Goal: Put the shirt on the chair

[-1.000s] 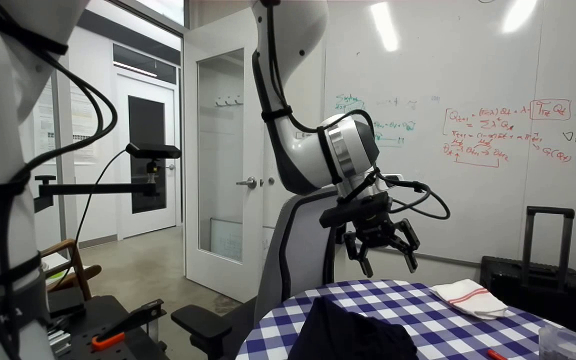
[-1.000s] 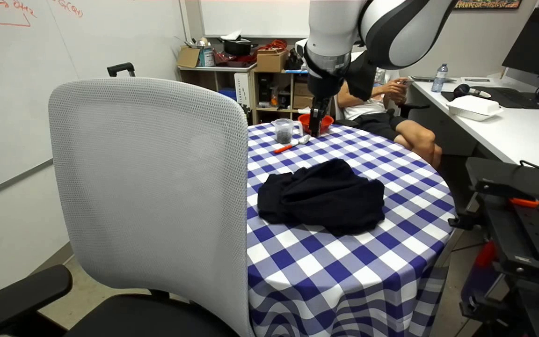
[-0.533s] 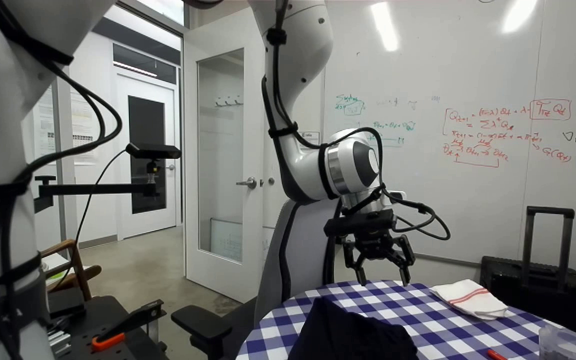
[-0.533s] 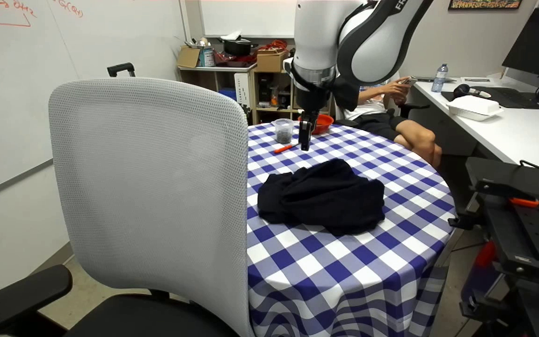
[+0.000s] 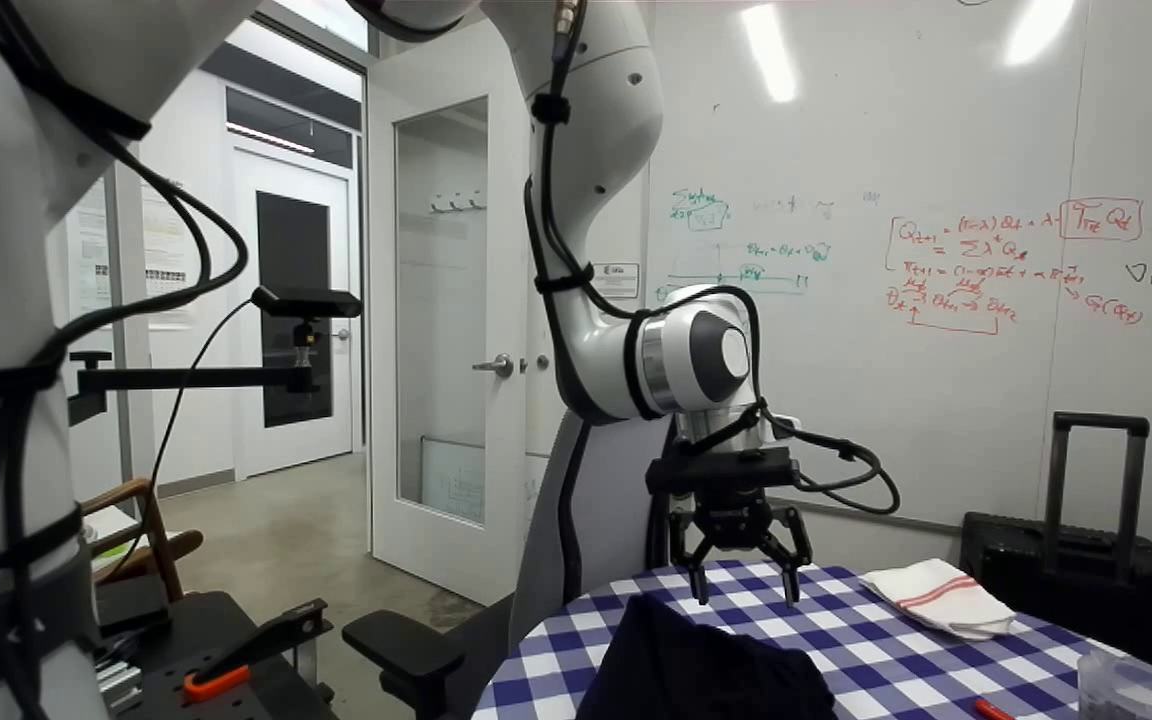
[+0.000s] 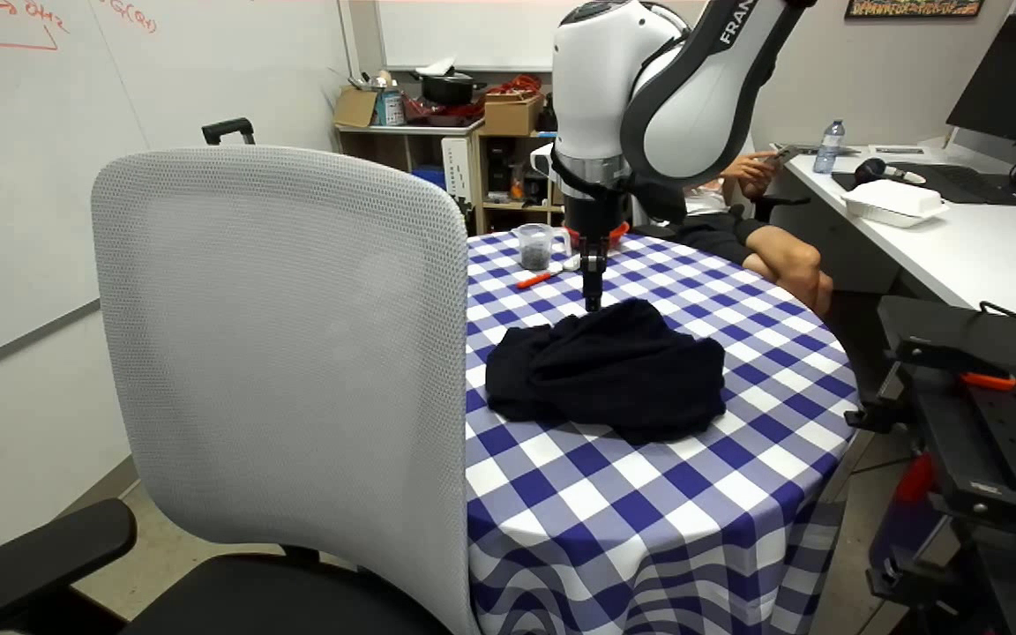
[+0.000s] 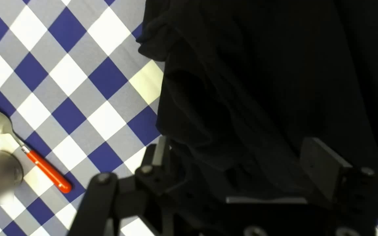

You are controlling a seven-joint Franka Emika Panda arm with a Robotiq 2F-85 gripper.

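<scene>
The claw (image 5: 747,590) hangs tips-down at the edge of the bunched dark shirt (image 6: 609,375), its jaws spread wide, and in the wrist view dark folds show between them! Touching or just clear? Clear, not touching. The shirt lies on the checked tablecloth (image 6: 764,481), and the chair (image 6: 279,344) stands near. Farther along, a red-handled spoon (image 7: 46,170) by a clear handled cup (image 6: 534,245), plus, in an exterior view, a folded white towel (image 5: 941,600) with red stripes.
</scene>
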